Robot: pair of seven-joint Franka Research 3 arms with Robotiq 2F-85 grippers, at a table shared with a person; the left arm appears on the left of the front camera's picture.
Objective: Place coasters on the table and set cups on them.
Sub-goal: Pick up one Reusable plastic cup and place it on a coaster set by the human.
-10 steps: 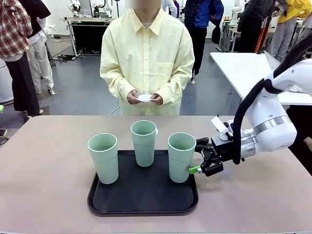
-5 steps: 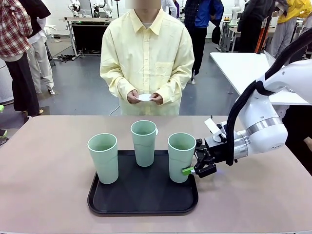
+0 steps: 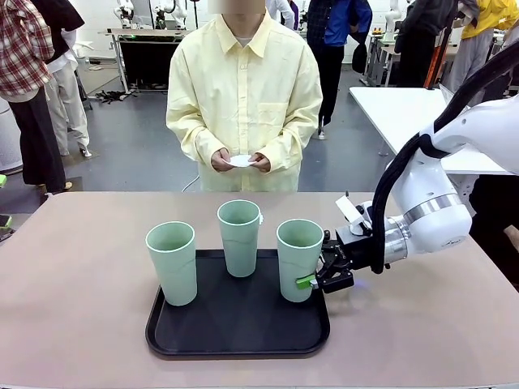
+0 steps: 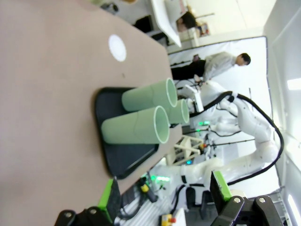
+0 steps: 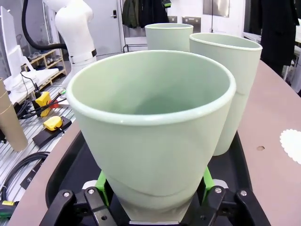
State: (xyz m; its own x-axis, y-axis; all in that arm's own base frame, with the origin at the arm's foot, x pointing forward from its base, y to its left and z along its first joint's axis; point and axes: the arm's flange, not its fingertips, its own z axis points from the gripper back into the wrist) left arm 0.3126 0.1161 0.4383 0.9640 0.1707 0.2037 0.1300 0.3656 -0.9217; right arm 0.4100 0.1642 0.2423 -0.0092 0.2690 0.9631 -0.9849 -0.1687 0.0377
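The nearest cup (image 5: 155,136) takes up the centre of the frame, its open mouth facing the lens. At the bottom edge the right gripper (image 5: 154,188) clamps its lower wall, one green pad (image 5: 101,181) pressed against each side. A second cup (image 5: 235,84) stands at upper right and a third cup (image 5: 169,35) at upper centre, all on the black tray (image 5: 77,160). At the right edge a scalloped white coaster (image 5: 292,143) lies on the table (image 5: 273,103). A white robot arm (image 5: 77,28) rises at upper left.
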